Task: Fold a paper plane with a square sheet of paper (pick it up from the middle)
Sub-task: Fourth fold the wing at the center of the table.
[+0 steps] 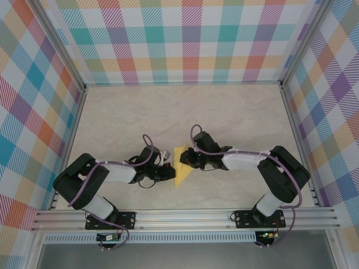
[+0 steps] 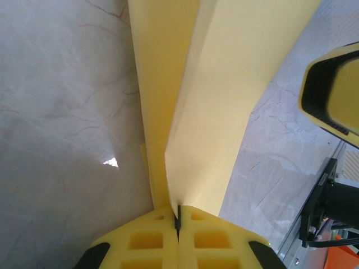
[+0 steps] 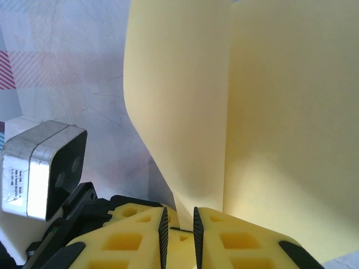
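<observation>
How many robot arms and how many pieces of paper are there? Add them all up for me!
Robot arms: 2 (left arm, right arm)
Yellow paper: 1
Total: 3

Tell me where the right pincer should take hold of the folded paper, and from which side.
Take the folded paper by the layered edge lying between the right pincer's parted fingers, beside the crease. Come edge-on from the right, opposite the left pincer, which is shut on its other edge. The sheet appears to be still resting on the table.
</observation>
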`<state>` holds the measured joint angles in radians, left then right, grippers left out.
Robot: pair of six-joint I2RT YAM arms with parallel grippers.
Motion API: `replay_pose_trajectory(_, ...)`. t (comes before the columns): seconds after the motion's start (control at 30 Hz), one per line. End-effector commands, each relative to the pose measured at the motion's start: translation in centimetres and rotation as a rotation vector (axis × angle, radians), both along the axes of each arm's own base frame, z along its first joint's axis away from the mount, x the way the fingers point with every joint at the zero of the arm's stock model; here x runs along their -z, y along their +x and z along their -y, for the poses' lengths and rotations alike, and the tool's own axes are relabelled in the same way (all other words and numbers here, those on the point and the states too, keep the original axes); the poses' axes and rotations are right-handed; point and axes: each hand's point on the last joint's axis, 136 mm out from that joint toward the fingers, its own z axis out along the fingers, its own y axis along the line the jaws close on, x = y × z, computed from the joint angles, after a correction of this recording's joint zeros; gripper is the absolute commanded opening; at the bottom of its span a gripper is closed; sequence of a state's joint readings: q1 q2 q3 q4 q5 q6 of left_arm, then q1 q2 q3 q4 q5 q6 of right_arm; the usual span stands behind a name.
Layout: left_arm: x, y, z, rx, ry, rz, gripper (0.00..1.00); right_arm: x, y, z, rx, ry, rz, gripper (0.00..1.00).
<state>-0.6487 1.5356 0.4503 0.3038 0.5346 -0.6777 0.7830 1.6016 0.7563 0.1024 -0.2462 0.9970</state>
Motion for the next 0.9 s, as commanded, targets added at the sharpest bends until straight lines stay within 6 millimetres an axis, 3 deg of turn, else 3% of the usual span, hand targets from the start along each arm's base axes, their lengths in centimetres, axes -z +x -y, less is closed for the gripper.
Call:
replay_pose_trajectory(0.0, -0.2, 0.2, -0.1, 0.020, 0.010, -0.002, 0.00, -2.4, -0.3, -1.9, -0.069, 0.064, 0.042, 0.23)
replay_pose_trajectory(0.2, 0.3, 0.1, -0.2, 0.023, 0.022, -0.015, 0.00, -2.1, -0.7, -4.6, -0.113, 0.091, 0.017, 0.16)
replay_pose_trajectory(0.37, 0.4, -0.1, -0.4, 0.023, 0.025, -0.019, 0.00, 0.3, 0.5, -3.1, -0.018, -0.028, 0.002, 0.12)
replay_pose_trajectory(0.87, 0.9, -0.7, -0.6, 0.037, 0.032, -0.032, 0.00, 3.4, 0.3, -1.8, -0.038, -0.143, -0.028, 0.12)
